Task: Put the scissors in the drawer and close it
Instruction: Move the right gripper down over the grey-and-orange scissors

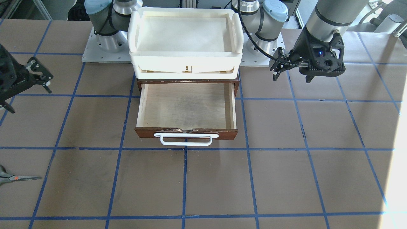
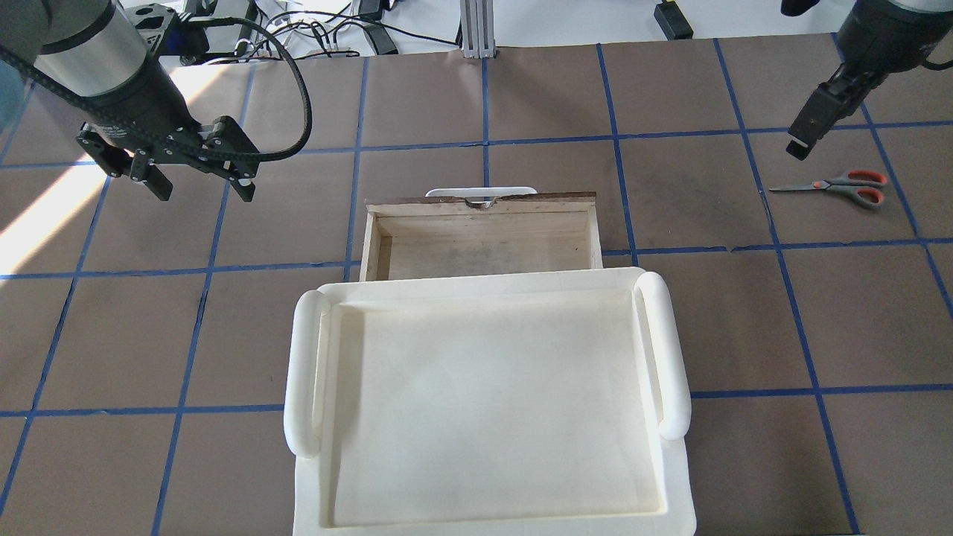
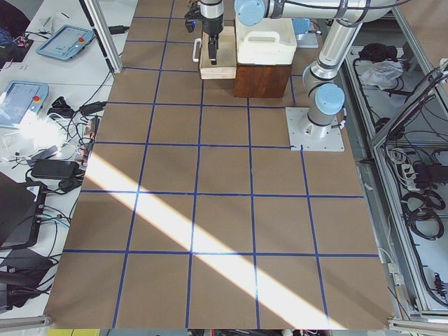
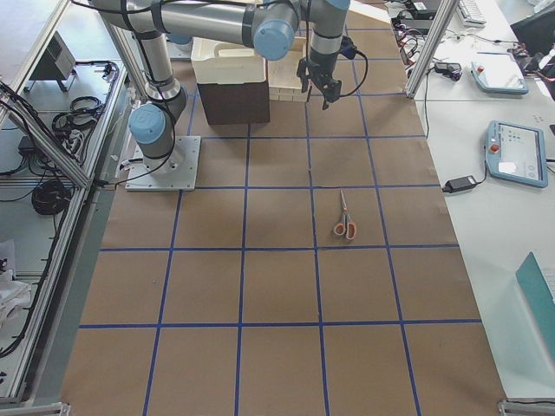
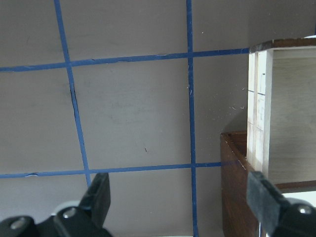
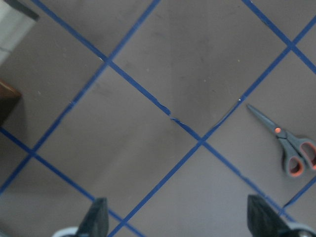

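Observation:
The scissors [image 2: 840,185], with grey handles lined orange, lie flat on the brown table at the right; they also show in the front view [image 1: 14,178] and the right wrist view [image 6: 290,146]. The drawer [image 2: 484,249] stands pulled open and empty, its dark wooden front [image 1: 222,133] and white bar handle away from me. My right gripper [image 2: 800,145] hovers open and empty above the table, just beyond the scissors' blade tips and apart from them [image 6: 177,217]. My left gripper [image 2: 202,190] hangs open and empty to the left of the drawer [image 5: 180,197].
A white plastic tray [image 2: 298,372] sits on top of the dark wooden cabinet [image 5: 232,187] that holds the drawer. Blue tape lines grid the brown table. Both arm bases [image 1: 105,41] stand behind the cabinet.

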You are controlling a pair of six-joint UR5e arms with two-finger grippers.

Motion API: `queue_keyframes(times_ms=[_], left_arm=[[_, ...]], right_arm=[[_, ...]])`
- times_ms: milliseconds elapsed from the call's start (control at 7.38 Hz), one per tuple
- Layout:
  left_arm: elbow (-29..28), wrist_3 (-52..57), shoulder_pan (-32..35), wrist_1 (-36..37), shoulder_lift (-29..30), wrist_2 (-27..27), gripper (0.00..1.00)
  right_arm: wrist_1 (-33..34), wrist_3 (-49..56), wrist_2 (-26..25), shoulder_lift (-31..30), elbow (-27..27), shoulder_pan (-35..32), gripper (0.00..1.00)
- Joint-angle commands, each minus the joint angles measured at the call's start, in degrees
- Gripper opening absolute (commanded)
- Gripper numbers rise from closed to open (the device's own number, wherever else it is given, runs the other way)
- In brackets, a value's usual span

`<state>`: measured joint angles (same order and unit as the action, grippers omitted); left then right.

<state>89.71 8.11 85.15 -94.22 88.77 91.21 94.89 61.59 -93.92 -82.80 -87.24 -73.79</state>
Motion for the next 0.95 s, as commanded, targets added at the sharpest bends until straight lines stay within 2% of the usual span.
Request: queue_keyframes(times_ms=[0,407,678,814], left_arm=[[0.0,0.1,0.0,0.0,0.0,0.0,1.0],[0.0,0.1,0.0,0.0,0.0,-0.1,1.0],[-0.1,0.3,0.0,0.1,0.0,-0.1,1.0],[0.0,0.2,0.0,0.1,0.1,-0.1,1.0]], right_arm=[[12.8,22.8,-0.4,6.6,-4.1,7.6,0.96],[19.1,42.1,6.1,15.0,-4.2,13.8,0.96],[30.8,53.6,6.2,21.5,-4.2,14.0,0.93],[33.2,54.2,6.4,23.7,-4.1,14.3,0.91]])
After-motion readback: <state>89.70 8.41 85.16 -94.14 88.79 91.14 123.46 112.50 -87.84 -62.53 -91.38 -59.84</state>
